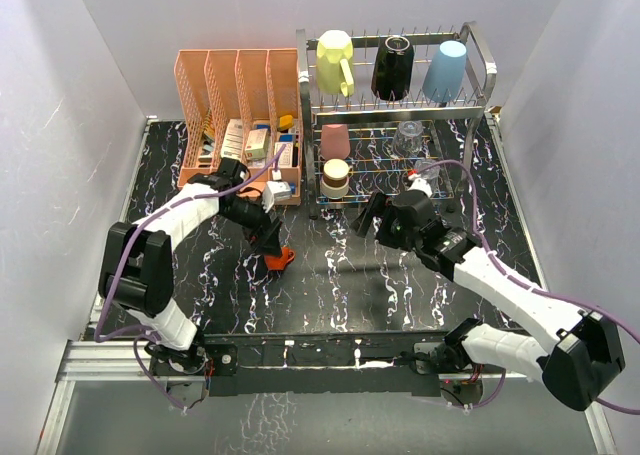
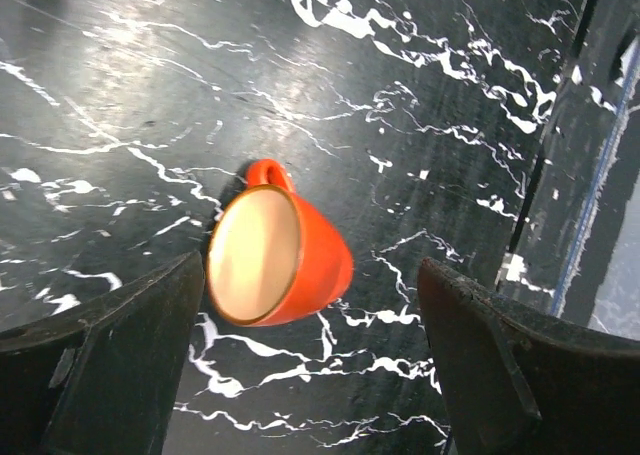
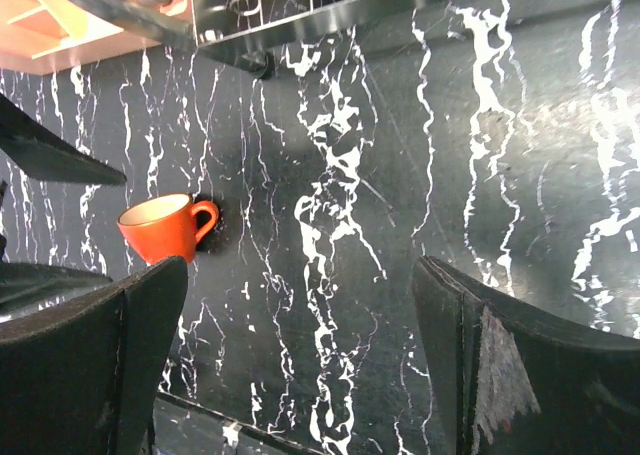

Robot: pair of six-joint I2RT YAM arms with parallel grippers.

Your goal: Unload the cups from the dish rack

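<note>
The chrome dish rack point(image 1: 482, 70) stands at the back right. Its upper tier holds a pale yellow mug point(image 1: 335, 60), a black mug point(image 1: 392, 67) and a light blue tumbler point(image 1: 445, 70). The lower tier holds a pink tumbler point(image 1: 334, 140), two clear glasses point(image 1: 407, 137) and a steel cup point(image 1: 334, 177). The small orange-red cup point(image 1: 279, 259) stands on the table, out of the rack. My left gripper point(image 2: 310, 375) is open just above it, and the cup point(image 2: 280, 257) is free between the fingers. My right gripper point(image 3: 300, 365) is open and empty over the table before the rack.
The peach slotted organizer point(image 1: 240, 85) with small bottles and boxes stands at the back left, next to the rack. The rack's front edge point(image 3: 330, 15) and the orange-red cup point(image 3: 160, 225) show in the right wrist view. White walls close in both sides.
</note>
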